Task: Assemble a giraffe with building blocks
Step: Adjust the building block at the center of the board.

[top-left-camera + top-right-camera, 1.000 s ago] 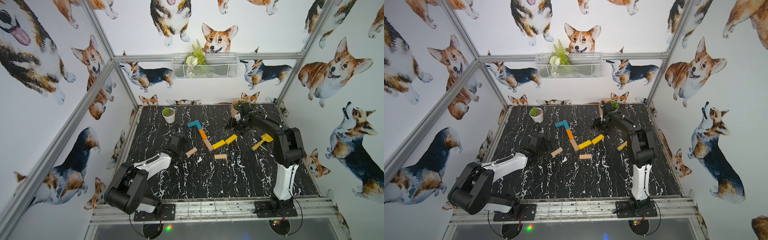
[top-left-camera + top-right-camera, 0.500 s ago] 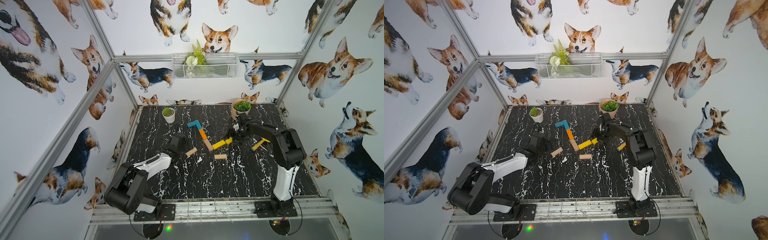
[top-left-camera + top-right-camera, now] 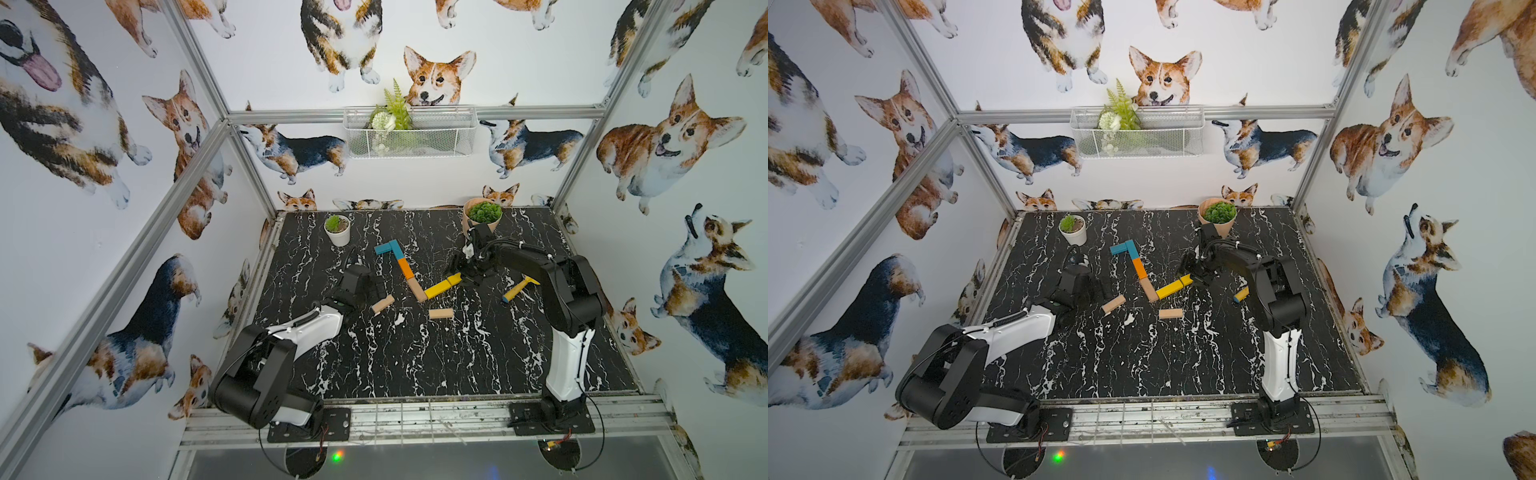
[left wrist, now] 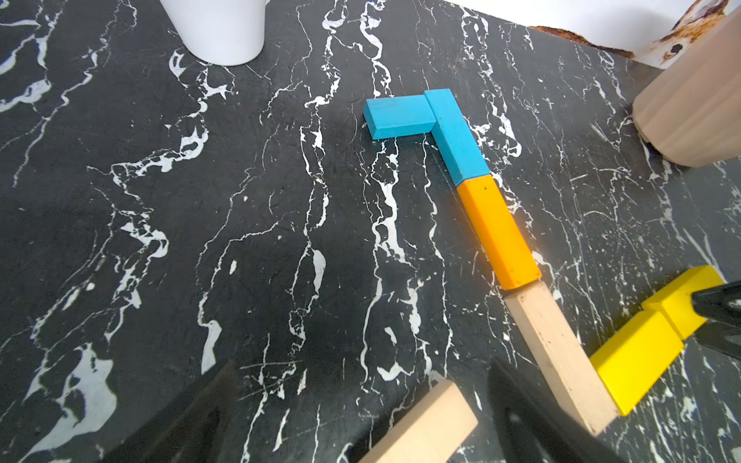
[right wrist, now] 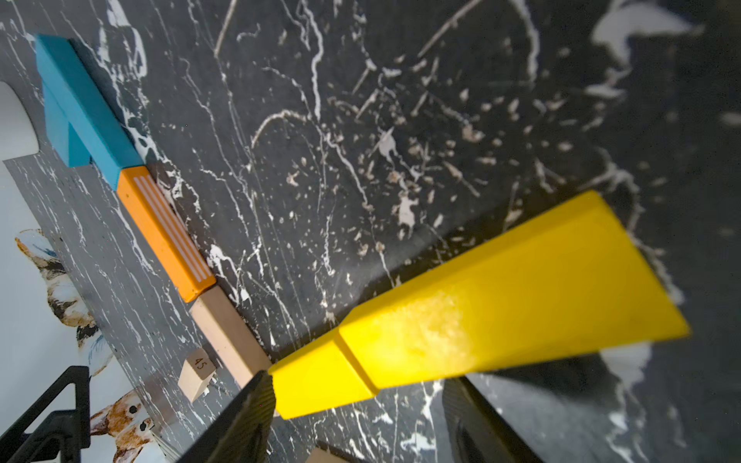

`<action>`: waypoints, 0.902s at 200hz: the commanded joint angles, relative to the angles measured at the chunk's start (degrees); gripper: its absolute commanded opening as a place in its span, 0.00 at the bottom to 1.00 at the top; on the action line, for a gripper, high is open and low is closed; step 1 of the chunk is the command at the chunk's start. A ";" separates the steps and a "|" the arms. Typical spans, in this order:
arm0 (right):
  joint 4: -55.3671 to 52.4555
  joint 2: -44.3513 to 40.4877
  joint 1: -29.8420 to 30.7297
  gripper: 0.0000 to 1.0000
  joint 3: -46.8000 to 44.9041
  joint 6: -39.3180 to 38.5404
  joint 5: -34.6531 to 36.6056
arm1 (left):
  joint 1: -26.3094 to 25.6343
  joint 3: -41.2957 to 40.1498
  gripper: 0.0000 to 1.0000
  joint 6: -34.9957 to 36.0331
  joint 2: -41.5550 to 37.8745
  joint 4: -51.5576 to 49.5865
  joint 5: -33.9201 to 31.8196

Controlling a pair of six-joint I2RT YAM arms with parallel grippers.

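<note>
Black marble-patterned table (image 3: 415, 365) carries the half-built giraffe (image 3: 406, 269), lying flat near its middle. A teal head bar (image 4: 399, 117) meets a teal neck bar (image 4: 455, 136) at a corner. From there an orange bar (image 4: 497, 230) and a tan bar (image 4: 557, 352) run on end to end, and a yellow bar (image 4: 637, 356) branches off the tan bar's near end. A second yellow bar (image 3: 454, 278) touches the first end to end, slightly out of line with it. The right gripper (image 3: 462, 272) sits over this bar's outer end with its jaws partly apart; whether they pinch the bar I cannot tell. The left gripper (image 4: 363, 366) is spread wide and clamps nothing, low over the table just beside the giraffe's tan bar. A loose tan bar (image 3: 382, 303) lies between its fingers (image 4: 521, 425) in the left wrist view. Another loose tan bar (image 3: 441, 313) lies by itself, nearer the arms' bases than the yellow bars. A white pot (image 3: 337, 237) and a beige pot (image 3: 482, 218) stand near the table's far edge.
</note>
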 commanded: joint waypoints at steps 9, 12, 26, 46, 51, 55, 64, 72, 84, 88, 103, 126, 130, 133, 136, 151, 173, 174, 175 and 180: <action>-4.18 -3.42 -1.56 0.71 3.30 -2.81 3.98 | 0.01 -0.30 1.00 0.22 -0.36 1.71 -0.45; -4.49 -3.29 -2.15 0.71 3.80 -3.01 3.99 | -0.02 -0.30 1.00 0.18 -0.40 1.80 -0.45; -5.74 -1.41 -5.18 0.72 6.41 -3.87 3.30 | 0.00 -0.32 1.00 0.15 -0.19 1.91 -0.11; -7.66 3.51 -8.81 0.72 11.90 -5.47 0.35 | 0.05 -0.26 1.00 0.15 -0.13 1.91 0.08; -8.51 4.97 -9.37 0.72 13.58 -5.92 -0.49 | -0.05 -0.33 1.00 0.23 -0.11 1.91 0.08; -9.08 6.02 -9.77 0.72 14.80 -6.27 -0.97 | 0.04 -0.33 1.00 0.17 -0.15 1.89 0.08; -9.67 7.99 -10.31 0.72 16.95 -6.82 -1.93 | -0.04 -0.37 1.00 0.32 -0.24 1.91 -0.01; -10.46 9.58 -10.58 0.73 18.69 -7.23 -2.43 | 0.00 -0.36 1.00 0.40 -0.30 1.91 -0.07; -10.85 11.36 -10.72 0.73 20.29 -7.43 -3.29 | -0.02 -0.48 1.00 0.51 -0.50 2.00 -0.25; -10.81 11.72 -10.77 0.73 20.59 -7.38 -3.43 | -0.02 -0.53 1.00 0.54 -0.55 2.00 -0.34; -9.72 12.87 -10.77 0.73 20.27 -6.75 -3.90 | -0.08 -0.49 1.00 0.50 -0.57 1.99 -0.36; -7.58 13.29 -10.61 0.73 18.28 -5.58 -5.02 | -0.01 -0.49 1.00 0.50 -0.50 2.00 -0.28; -7.39 13.27 -10.52 0.73 17.99 -5.54 -4.99 | -0.04 -0.47 1.00 0.53 -0.46 2.00 -0.27; -7.24 13.24 -10.45 0.73 17.72 -5.54 -5.03 | -0.04 -0.49 1.00 0.50 -0.44 2.06 -0.27; -7.15 13.14 -10.31 0.73 17.48 -5.54 -4.99 | -0.04 -0.50 1.00 0.55 -0.51 2.05 -0.27; -6.45 12.56 -9.91 0.73 16.01 -5.49 -4.92 | -0.08 -0.55 1.00 0.55 -0.43 2.09 -0.18; -5.29 11.79 -9.31 0.73 14.05 -5.20 -5.14 | -0.04 -0.51 1.00 0.53 -0.59 2.08 -0.09; -5.26 11.73 -9.29 0.73 13.96 -5.23 -5.15 | -0.04 -0.54 1.00 0.51 -0.55 2.09 -0.09; -5.15 11.67 -9.24 0.73 13.83 -5.21 -5.16 | -0.04 -0.50 1.00 0.51 -0.54 2.09 -0.09; -4.75 11.52 -9.06 0.73 13.37 -5.21 -5.26 | -0.04 -0.54 1.00 0.50 -0.52 2.08 -0.08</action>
